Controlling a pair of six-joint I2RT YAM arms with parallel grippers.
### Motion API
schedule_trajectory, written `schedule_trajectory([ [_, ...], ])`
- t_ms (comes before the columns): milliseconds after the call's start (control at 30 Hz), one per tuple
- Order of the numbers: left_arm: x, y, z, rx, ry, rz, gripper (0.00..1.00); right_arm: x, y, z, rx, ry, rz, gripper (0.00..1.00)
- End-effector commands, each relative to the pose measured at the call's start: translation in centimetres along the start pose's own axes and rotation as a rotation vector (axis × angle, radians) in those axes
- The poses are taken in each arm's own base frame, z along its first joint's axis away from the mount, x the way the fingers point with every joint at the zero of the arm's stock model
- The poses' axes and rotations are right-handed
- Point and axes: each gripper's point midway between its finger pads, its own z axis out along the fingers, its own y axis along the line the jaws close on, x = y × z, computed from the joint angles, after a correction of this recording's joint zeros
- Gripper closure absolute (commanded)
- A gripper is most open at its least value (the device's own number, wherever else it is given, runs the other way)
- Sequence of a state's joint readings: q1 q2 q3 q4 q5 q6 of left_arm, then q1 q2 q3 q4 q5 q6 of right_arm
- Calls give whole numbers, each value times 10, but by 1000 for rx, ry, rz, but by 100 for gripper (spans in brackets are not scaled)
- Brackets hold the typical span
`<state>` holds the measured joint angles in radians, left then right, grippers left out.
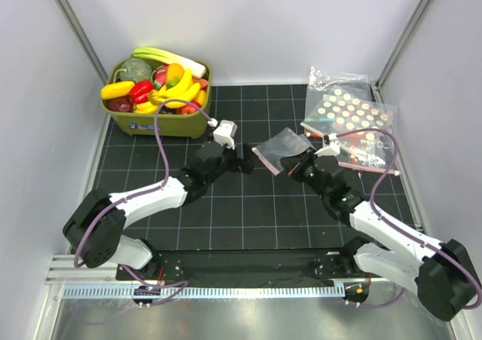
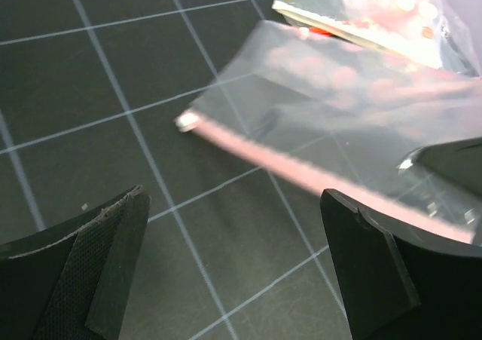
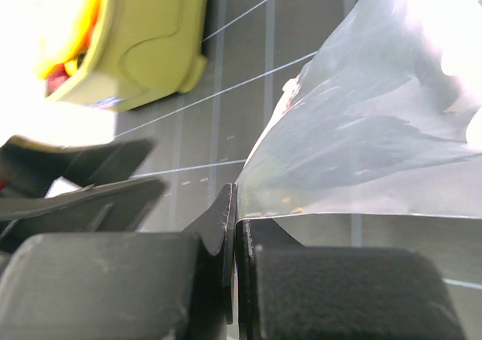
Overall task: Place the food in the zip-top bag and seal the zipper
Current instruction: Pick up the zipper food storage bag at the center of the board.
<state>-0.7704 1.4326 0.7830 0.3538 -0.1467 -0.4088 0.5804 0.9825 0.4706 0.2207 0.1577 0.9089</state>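
Observation:
The small clear zip-top bag (image 1: 282,150) is held above the mat at centre, its pinkish-red zipper (image 1: 265,160) along the near-left edge. My right gripper (image 1: 295,166) is shut on the bag's edge; in the right wrist view the bag (image 3: 376,129) fans out from the closed jaws (image 3: 235,227). My left gripper (image 1: 245,161) is open and empty just left of the bag; its wrist view shows the bag (image 2: 339,106) and zipper (image 2: 301,170) beyond the spread fingers (image 2: 233,280). The food, a banana bunch (image 1: 177,89), a red fruit (image 1: 160,75) and an orange-yellow fruit (image 1: 175,72), lies in the green bin.
An olive-green bin (image 1: 169,121) of toy produce stands at the back left; it also shows in the right wrist view (image 3: 143,46). Larger clear bags with coloured dots (image 1: 350,121) lie at the back right, right behind the held bag. White walls enclose the mat.

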Motion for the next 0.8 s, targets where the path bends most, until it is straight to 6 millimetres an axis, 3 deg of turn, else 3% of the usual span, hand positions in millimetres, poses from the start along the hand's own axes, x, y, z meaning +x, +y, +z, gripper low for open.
schedule_trajectory([
  [0,-23,10,-15,-43,-104,3,0,-21,-17,-11,123,-62,-116,99],
  [133,-35,16,-33,-83,-131,-47,0,-43,-6,-28,165,-77,-146,99],
  [167,-35,5,-37,-26,-118,-32,0,-57,10,-31,146,-109,-141,99],
  [233,-48,-4,-50,31,-155,-16,0,-73,11,-35,191,-154,-143,99],
  [267,-51,-10,-55,66,-160,-5,0,-86,23,-37,182,-182,-133,99],
  [367,-62,-14,-68,89,-191,19,0,-93,37,-37,180,-166,-129,99],
  [433,-63,-22,-71,133,-190,47,0,-91,37,-39,197,-150,-80,99],
  [500,-62,-28,-72,167,-194,99,0,-87,49,-40,175,-108,-35,99],
  [533,-60,-32,-71,180,-190,121,0,-77,44,-45,211,-43,-36,99],
  [567,-58,-33,-68,183,-186,141,0,-83,59,-50,184,-23,-32,99],
  [633,-55,-40,-67,214,-179,208,0,-77,53,-53,233,26,-51,99],
  [767,-54,-48,-66,250,-225,304,0,-71,66,-57,199,90,-47,99],
])
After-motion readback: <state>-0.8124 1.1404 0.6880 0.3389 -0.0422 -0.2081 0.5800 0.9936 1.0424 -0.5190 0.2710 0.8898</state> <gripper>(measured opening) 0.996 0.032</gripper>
